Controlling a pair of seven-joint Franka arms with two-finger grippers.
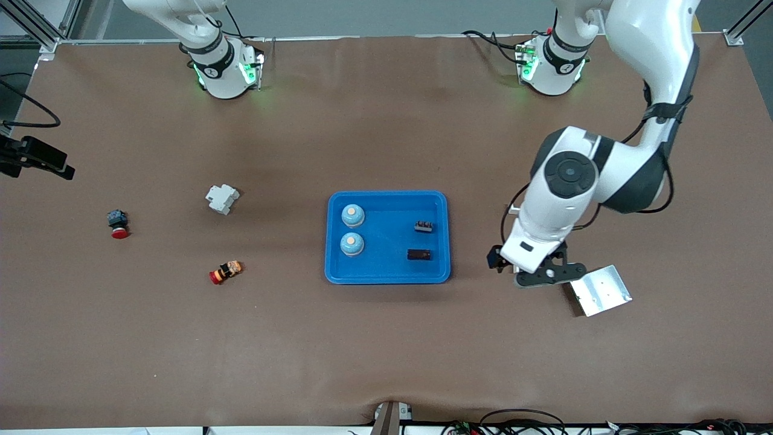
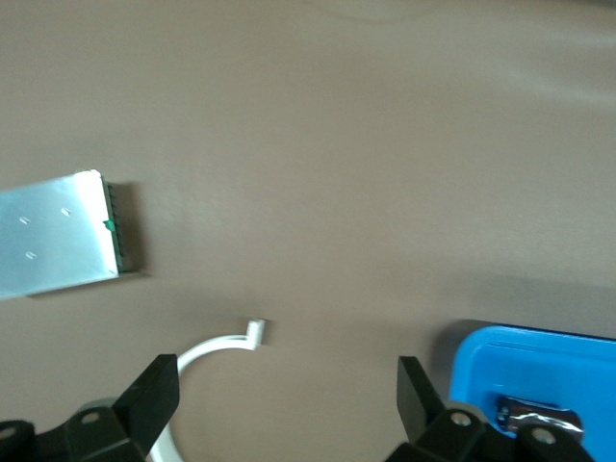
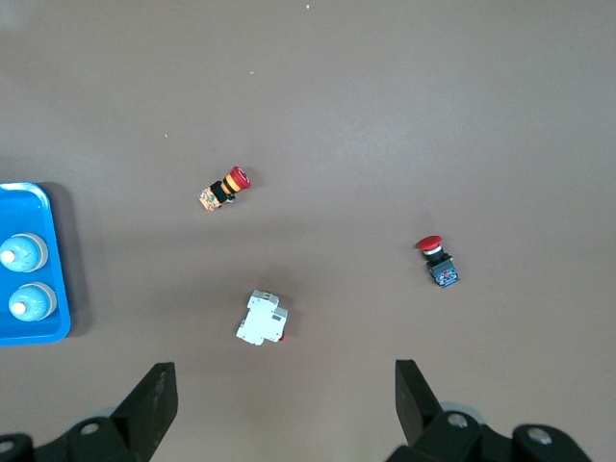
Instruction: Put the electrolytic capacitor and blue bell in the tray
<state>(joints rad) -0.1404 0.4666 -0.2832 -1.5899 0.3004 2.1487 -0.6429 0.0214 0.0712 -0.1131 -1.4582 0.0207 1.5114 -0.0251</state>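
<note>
The blue tray (image 1: 388, 277) lies at the table's middle. In it stand two blue bells (image 1: 352, 215) (image 1: 351, 243) and two small dark electronic parts (image 1: 423, 226) (image 1: 419, 254); I cannot tell which is the capacitor. My left gripper (image 1: 546, 275) is open and empty, well above the table between the tray and a silver plate. Its wrist view (image 2: 286, 404) shows a tray corner (image 2: 481, 361) with a shiny part (image 2: 539, 419). My right gripper (image 3: 286, 404) is open and empty, high over the right arm's end; its view shows the tray (image 3: 38, 333) and bells (image 3: 21, 254).
A square silver plate (image 1: 599, 290) lies beside the left gripper. A white breaker (image 1: 221, 199), a red button with a dark body (image 1: 118, 224) and a red and orange button (image 1: 226, 272) lie toward the right arm's end. A white curved piece lies on the table under the left gripper.
</note>
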